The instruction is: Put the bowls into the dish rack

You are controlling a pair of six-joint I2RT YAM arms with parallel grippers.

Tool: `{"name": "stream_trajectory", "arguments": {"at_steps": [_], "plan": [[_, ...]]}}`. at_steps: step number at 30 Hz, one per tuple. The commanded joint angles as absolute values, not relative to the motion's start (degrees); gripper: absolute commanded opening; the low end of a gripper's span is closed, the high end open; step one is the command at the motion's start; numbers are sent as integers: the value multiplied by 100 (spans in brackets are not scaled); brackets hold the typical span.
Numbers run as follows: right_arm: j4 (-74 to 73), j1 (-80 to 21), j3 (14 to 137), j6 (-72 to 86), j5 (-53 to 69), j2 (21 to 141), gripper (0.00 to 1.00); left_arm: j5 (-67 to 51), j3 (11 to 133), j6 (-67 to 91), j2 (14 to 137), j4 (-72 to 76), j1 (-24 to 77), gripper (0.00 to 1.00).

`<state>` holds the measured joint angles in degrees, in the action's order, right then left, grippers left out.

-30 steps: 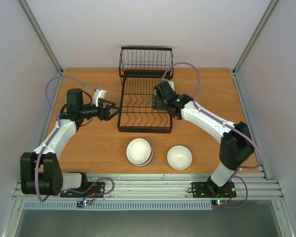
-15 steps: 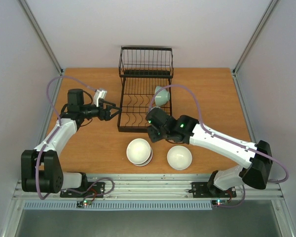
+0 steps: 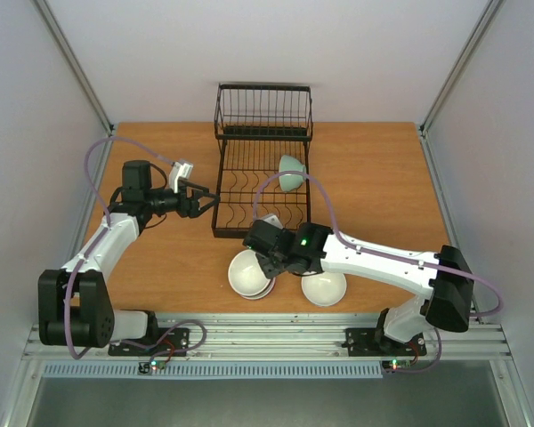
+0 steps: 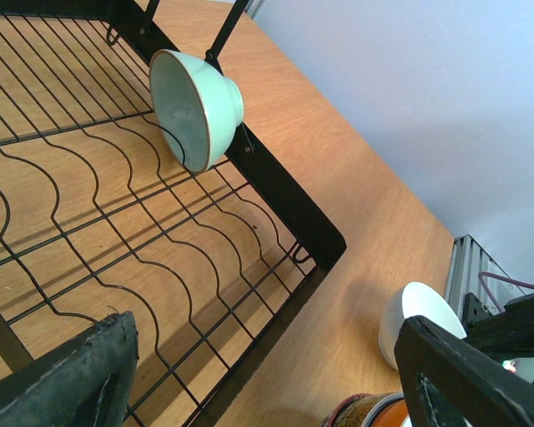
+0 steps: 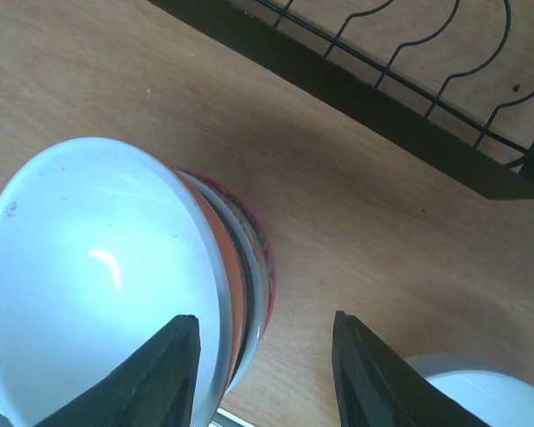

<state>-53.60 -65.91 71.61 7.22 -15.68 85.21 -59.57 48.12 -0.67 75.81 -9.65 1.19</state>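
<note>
Now the right arm has swung back from the dish rack [image 3: 261, 235] to the near side of the table [image 3: 374, 178]. The pale mint bowl [image 3: 291, 173] that came into sight on the rack half a second ago stays there, tipped on its side against the right-hand rail. The left arm has not moved.

The right gripper [image 3: 269, 265] hangs over the stack of bowls [image 3: 249, 276], its claw narrower than a second ago but not clenched. In the wrist view one finger [image 5: 173, 374] sits above the white inside of the top bowl [image 5: 98, 267] and the other [image 5: 365, 374] outside the stack over bare wood, so the rim lies between them, with a gap showing on the outer side. Under the top bowl an orange wall [image 5: 236, 302] and a patterned one [image 5: 262, 240] show.

The left gripper [image 3: 206, 199] hovers at the rack's left edge, spread wide and holding nothing.

A single white bowl [image 3: 325, 289] sits just right of the stack, partly under the right arm.
</note>
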Motion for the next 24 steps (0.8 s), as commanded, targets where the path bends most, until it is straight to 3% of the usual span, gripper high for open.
{"name": "stream_trajectory", "arguments": {"at_steps": [1,10,15,19,24], "plan": [[-5415,-6645,7210,852,-1711,8693,43,-6087,4992,-132,7577,-887,92,79],[-5339,-6645,7260,805,-1630,9016,37,-6086,4983,-133,7567,-886,92,79],[-5317,-6645,7259,821,-1623,9049,23,-6091,4975,-140,7576,-891,91,79],[-5345,-6645,7260,843,-1670,8989,4,-6091,4974,-148,7567,-888,90,79],[-5404,-6645,7286,860,-1790,8816,1,-6091,4975,-149,7575,-886,93,79]]}}
